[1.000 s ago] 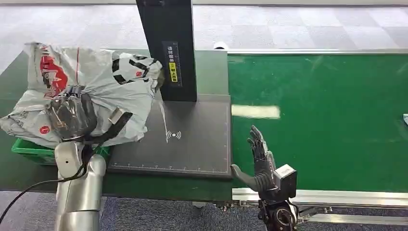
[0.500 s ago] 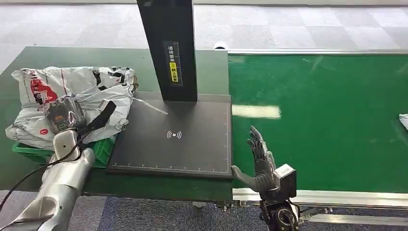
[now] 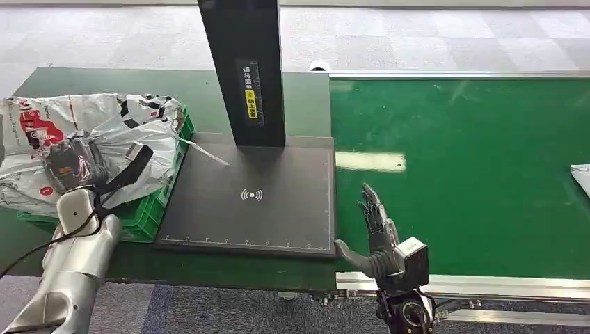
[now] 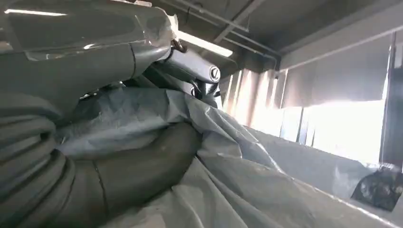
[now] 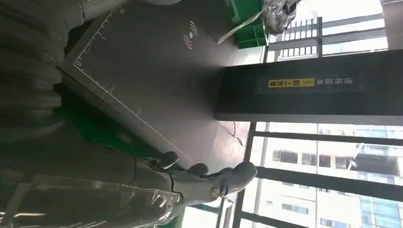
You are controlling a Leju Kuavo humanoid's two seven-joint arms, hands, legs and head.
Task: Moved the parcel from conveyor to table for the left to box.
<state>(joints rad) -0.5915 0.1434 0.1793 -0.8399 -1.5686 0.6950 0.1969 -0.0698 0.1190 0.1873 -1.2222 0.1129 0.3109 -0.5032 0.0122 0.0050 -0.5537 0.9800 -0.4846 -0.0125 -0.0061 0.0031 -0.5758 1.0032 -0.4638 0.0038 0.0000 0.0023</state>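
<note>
The parcel, a crumpled white and grey plastic mailer with red and black print, lies on top of the green crate at the left end of the table. The left hand rests on the parcel's near side with its dark fingers curled into the plastic, gripping it. The left wrist view shows what the head view cannot: the thick grey thumb pressed into a fold of the grey film, with the fingers arched over the top of the bag.

The right hand stands upright at the near edge of the green conveyor belt, just beside the black scanner pad, fingers straight and apart, holding nothing. The right wrist view looks along the pad to its black upright column with a yellow label, and beyond it to tall windows and buildings outside, which the head view lacks. A second pale item sits at the belt's far right edge.

Grey carpet tiles cover the floor behind the table.

Compared with half a second ago, the parcel and left hand have shifted further left, uncovering more of the crate's right wall, and the pale item on the belt has crept in a little. The right hand has not moved.
</note>
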